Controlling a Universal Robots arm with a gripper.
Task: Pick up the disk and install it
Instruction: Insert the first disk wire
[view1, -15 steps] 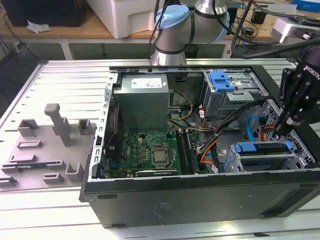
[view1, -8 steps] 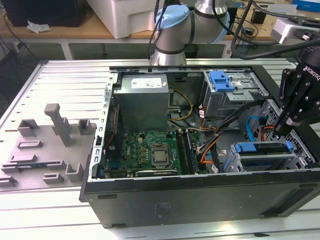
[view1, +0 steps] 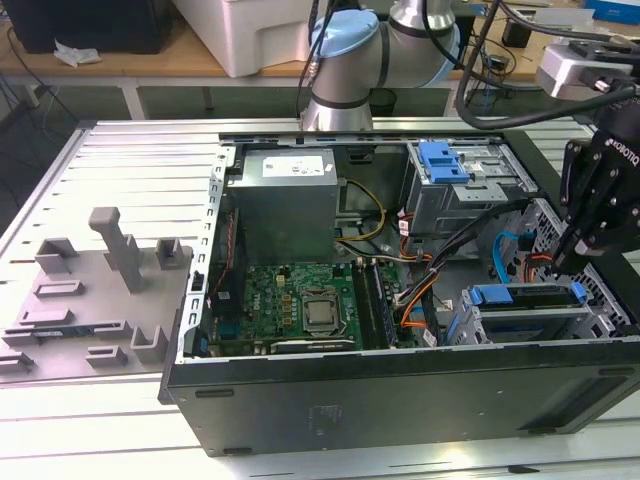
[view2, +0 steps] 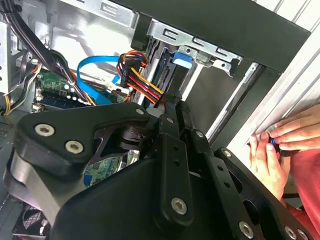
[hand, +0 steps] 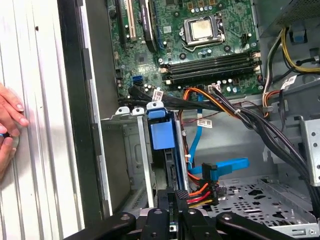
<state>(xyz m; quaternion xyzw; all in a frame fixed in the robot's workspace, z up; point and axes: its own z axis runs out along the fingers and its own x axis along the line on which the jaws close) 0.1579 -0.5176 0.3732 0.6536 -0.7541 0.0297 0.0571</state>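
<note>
Fingers (hand: 167, 210) closed together at the end of the disk (hand: 162, 134), which sits in its bay (hand: 127, 150) on the exterior view's right

- You were in a robotics lab or workshop: a grey-and-blue industrial robot arm (view1: 345, 60) stood behind the work area, and its black gripper (view1: 572, 250) hung over the job.
- Your desk (view1: 130, 170) was a ribbed metal plate that carried a set of grey fixture blocks (view1: 110, 270).
- A desktop computer case (view1: 400, 400) lay on that desk with its side off, so the motherboard (hand: 200, 45) and wiring were bare.
- Behind it ran wooden benches (view1: 190, 55), loaded with a white box (view1: 250, 35) and loose cables (view1: 480, 70).
- A person's hands (view2: 280, 145) rested on the desk just beside the case.
</note>
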